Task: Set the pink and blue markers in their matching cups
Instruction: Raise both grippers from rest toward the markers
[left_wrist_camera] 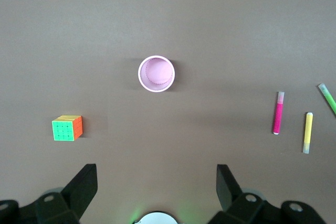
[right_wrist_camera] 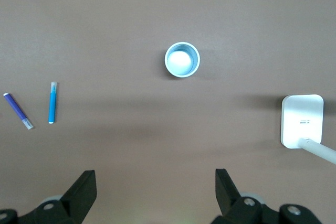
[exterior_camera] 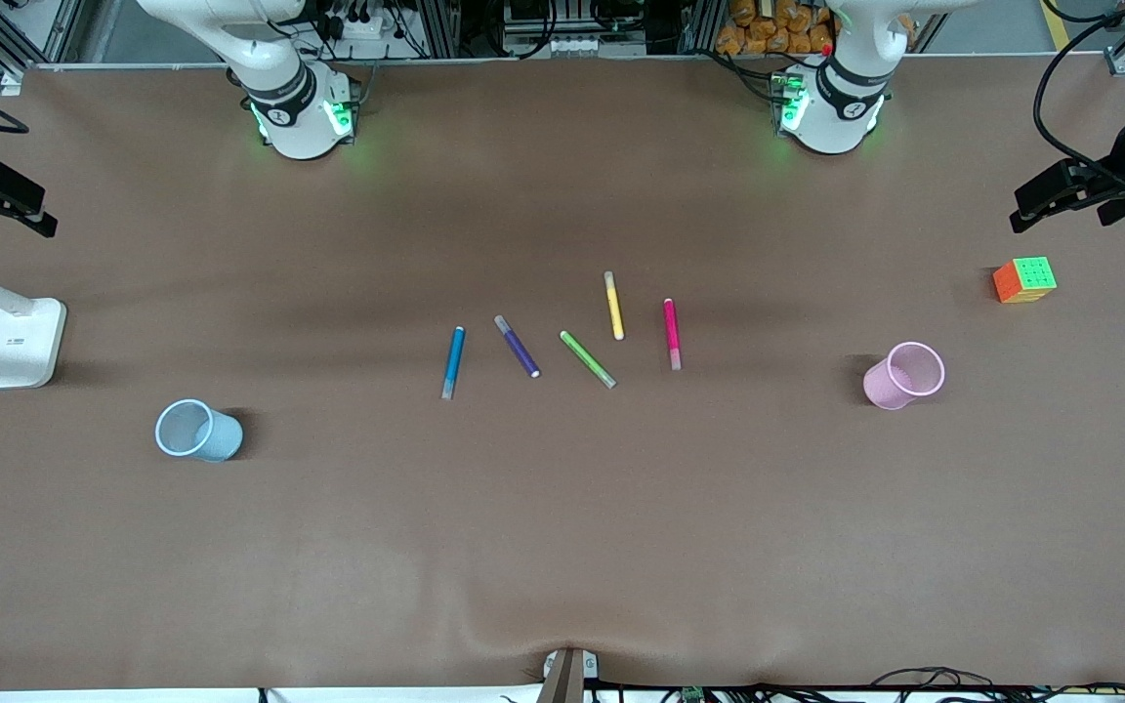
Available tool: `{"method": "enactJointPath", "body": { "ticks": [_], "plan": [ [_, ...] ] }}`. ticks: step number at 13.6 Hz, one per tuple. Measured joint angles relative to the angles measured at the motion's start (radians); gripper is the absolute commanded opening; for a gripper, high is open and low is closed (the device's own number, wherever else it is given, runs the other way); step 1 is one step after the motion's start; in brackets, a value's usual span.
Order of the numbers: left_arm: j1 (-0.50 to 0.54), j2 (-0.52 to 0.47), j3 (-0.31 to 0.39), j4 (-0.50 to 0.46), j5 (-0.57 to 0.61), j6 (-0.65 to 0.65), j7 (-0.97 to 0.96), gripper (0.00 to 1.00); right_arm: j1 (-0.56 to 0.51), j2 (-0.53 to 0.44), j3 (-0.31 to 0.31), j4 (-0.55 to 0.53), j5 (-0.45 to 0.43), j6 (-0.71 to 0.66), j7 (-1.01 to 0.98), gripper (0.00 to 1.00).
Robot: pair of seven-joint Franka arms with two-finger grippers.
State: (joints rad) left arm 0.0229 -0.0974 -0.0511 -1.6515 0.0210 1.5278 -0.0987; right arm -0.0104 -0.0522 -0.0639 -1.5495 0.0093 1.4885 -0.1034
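Note:
The blue marker (exterior_camera: 453,361) and the pink marker (exterior_camera: 671,333) lie flat on the brown table at the two ends of a row of pens. The pale blue cup (exterior_camera: 196,430) stands upright toward the right arm's end, and the pale pink cup (exterior_camera: 904,375) toward the left arm's end. Both cups are empty. My left gripper (left_wrist_camera: 156,182) is open and empty, high over the table, with the pink cup (left_wrist_camera: 156,73) and pink marker (left_wrist_camera: 277,113) below. My right gripper (right_wrist_camera: 155,187) is open and empty, high over the blue cup (right_wrist_camera: 182,60) and blue marker (right_wrist_camera: 52,103).
A purple pen (exterior_camera: 517,346), a green pen (exterior_camera: 587,358) and a yellow pen (exterior_camera: 613,305) lie between the two markers. A colourful cube (exterior_camera: 1024,279) sits near the pink cup. A white lamp base (exterior_camera: 21,342) stands near the blue cup.

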Motion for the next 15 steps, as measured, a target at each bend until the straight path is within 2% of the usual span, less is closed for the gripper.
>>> {"method": "enactJointPath", "body": {
  "ticks": [5,12,15],
  "plan": [
    [0.000,0.006,0.000,0.005,0.000,-0.001,0.000,1.00,0.000,0.045,0.000,0.051,0.000,0.001,-0.006,1.00],
    [-0.001,0.044,-0.001,0.012,0.000,-0.004,-0.007,1.00,0.000,0.048,0.000,0.050,0.000,-0.014,-0.043,1.00],
    [-0.016,0.094,-0.034,0.007,0.000,-0.006,-0.112,1.00,0.000,0.048,0.001,0.046,0.000,-0.021,-0.014,1.00]
  ]
}}
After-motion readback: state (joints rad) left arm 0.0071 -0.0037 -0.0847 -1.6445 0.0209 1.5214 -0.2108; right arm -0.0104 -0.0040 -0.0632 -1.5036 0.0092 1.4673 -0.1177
